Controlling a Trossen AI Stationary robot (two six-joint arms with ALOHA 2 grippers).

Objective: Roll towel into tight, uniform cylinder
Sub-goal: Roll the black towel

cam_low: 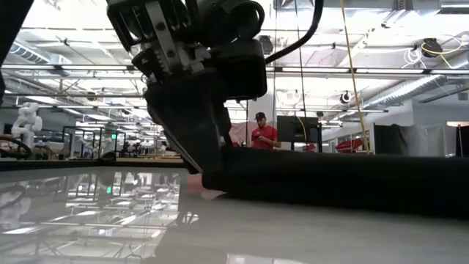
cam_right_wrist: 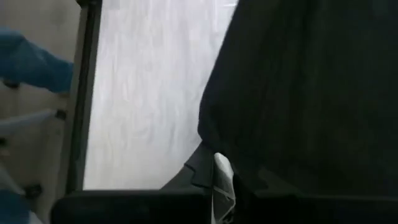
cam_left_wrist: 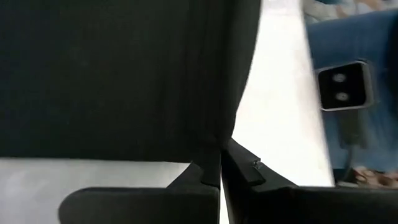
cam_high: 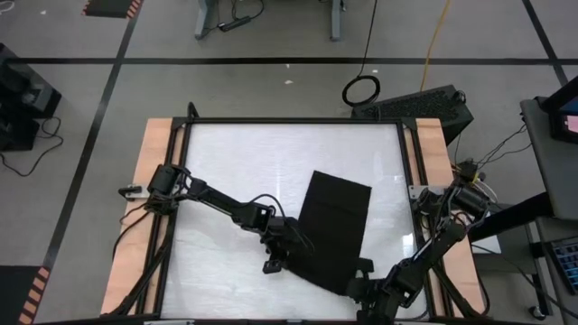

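The towel [cam_high: 334, 226] is a black cloth lying as a long strip on the white table, right of centre. Its far end lies flat. My left gripper [cam_high: 284, 255] is shut at its near left corner. My right gripper [cam_high: 355, 282] is shut at its near right corner, close to the table's near edge. In the low view the towel's near end [cam_low: 344, 180] shows as a thick dark band on the table, with my left gripper [cam_low: 209, 172] at its left end. A small white piece [cam_right_wrist: 222, 180] shows between the right fingers. My left gripper [cam_left_wrist: 219, 171] pinches the towel's near left corner [cam_left_wrist: 217, 148] between its two fingers. It comes slanting down from the table's left. The cloth spreads away beyond the fingers and rests on the table. My right gripper [cam_right_wrist: 217, 180] is shut at the towel's near right edge [cam_right_wrist: 214, 146], slanting down from the near right. The fingers hide how much cloth lies between them. The towel rests on the table beyond them.
Bare white tabletop [cam_high: 244, 162] lies left of and beyond the towel. Wooden rails [cam_high: 153, 181] and a black frame [cam_high: 298, 120] border the table. A person in a red shirt [cam_low: 264, 136] stands far off in the room.
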